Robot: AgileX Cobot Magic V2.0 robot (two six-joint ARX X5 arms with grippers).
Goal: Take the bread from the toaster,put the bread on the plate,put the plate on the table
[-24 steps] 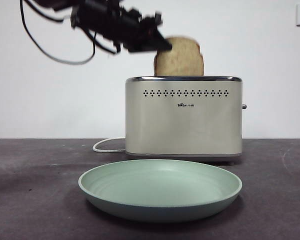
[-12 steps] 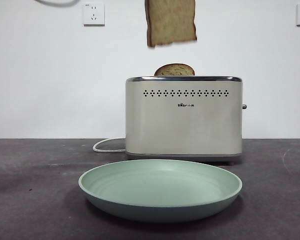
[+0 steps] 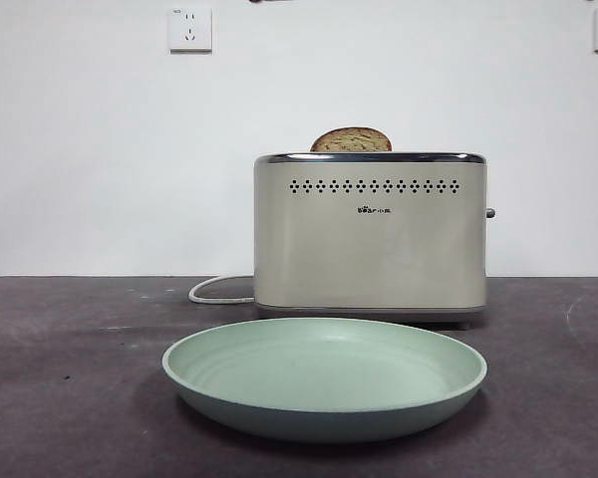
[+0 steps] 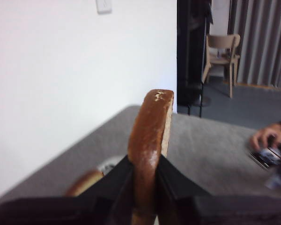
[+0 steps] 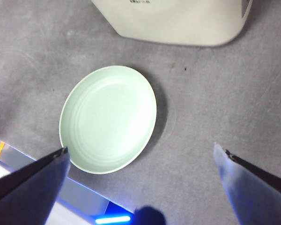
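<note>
My left gripper [image 4: 145, 161] is shut on the bread [image 4: 151, 136], a brown-crusted slice held on edge high above the table; both are out of the front view. The cream toaster [image 3: 371, 234] stands at the back, with the second, look-alike slice [image 3: 350, 140] poking its dome out of a slot. The mint green plate [image 3: 324, 373] lies on the dark grey table [image 3: 60, 378] in front of the toaster. My right gripper [image 5: 140, 150] is wide open and empty, above the table near the plate [image 5: 107, 117], in front of the toaster [image 5: 178, 23].
The toaster's white cord [image 3: 214, 291] loops behind its left side. Wall sockets [image 3: 189, 28] sit on the white wall. The table's near edge [image 5: 47, 183] runs just in front of the plate. A person's hand [image 4: 267, 136] rests at the far table side.
The left gripper has lifted the bread out of the toaster and up past the top of the front view. The second slice, the plate and the toaster stay put.
</note>
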